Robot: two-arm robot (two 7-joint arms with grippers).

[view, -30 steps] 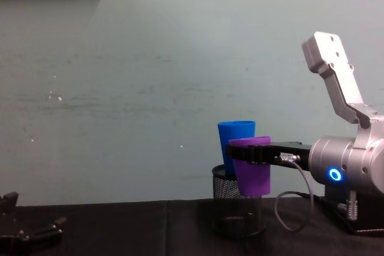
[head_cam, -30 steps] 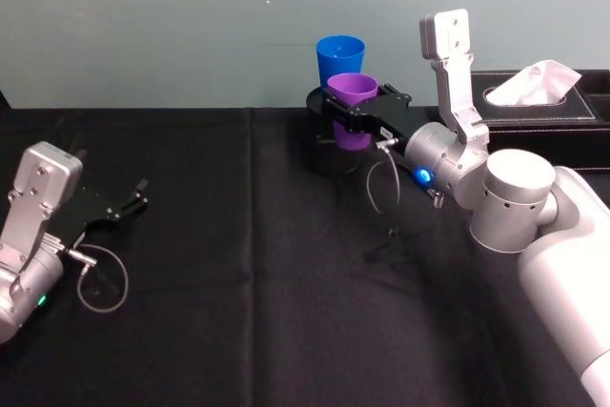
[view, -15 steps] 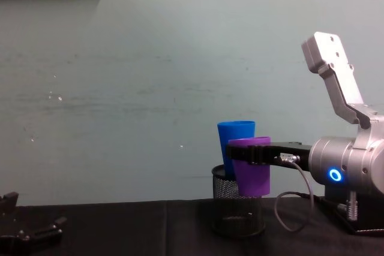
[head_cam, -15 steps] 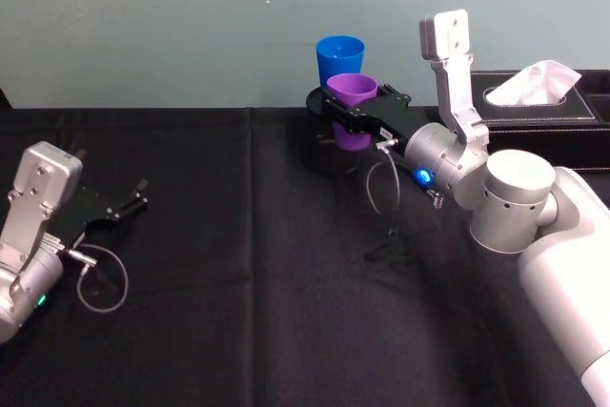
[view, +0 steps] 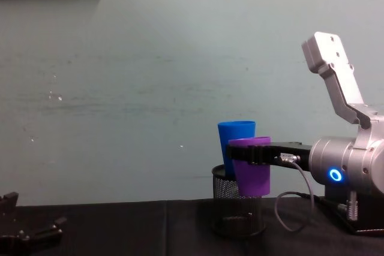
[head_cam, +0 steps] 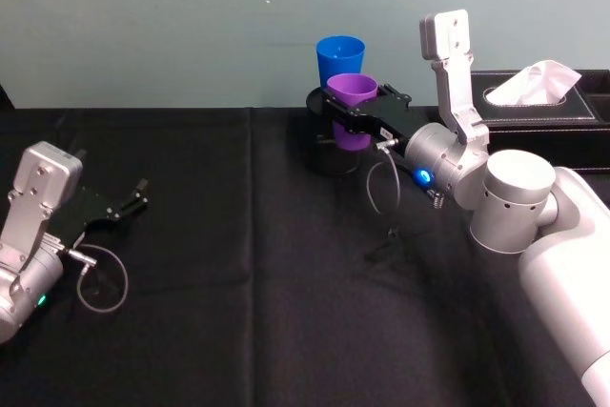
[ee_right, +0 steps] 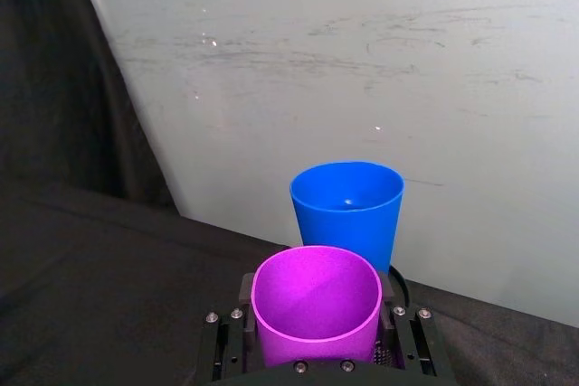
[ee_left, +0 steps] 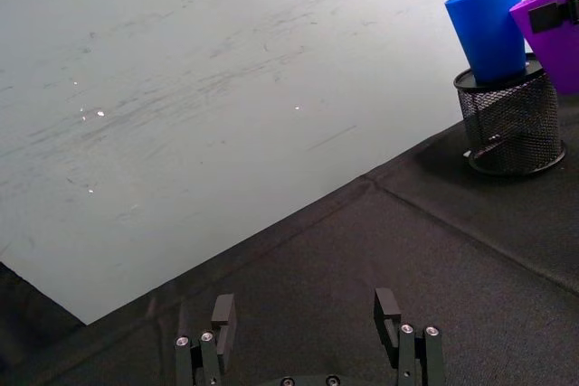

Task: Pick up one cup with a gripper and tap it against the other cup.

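Note:
A purple cup (head_cam: 352,91) hangs in the air at the back of the table, with my right gripper (head_cam: 355,102) shut on it just under its rim. The cup is upright (view: 252,175). Right behind it the blue cup (head_cam: 340,53) stands on top of a black mesh cylinder (head_cam: 324,154). In the right wrist view the purple cup (ee_right: 317,300) sits directly in front of the blue cup (ee_right: 346,201); I cannot tell whether they touch. My left gripper (head_cam: 133,201) rests open near the table's left edge, far from both cups.
A black tissue box (head_cam: 548,107) with a white tissue sticking out stands at the back right, behind my right arm. The black cloth (head_cam: 248,283) covers the table, and a pale green wall rises close behind the cups.

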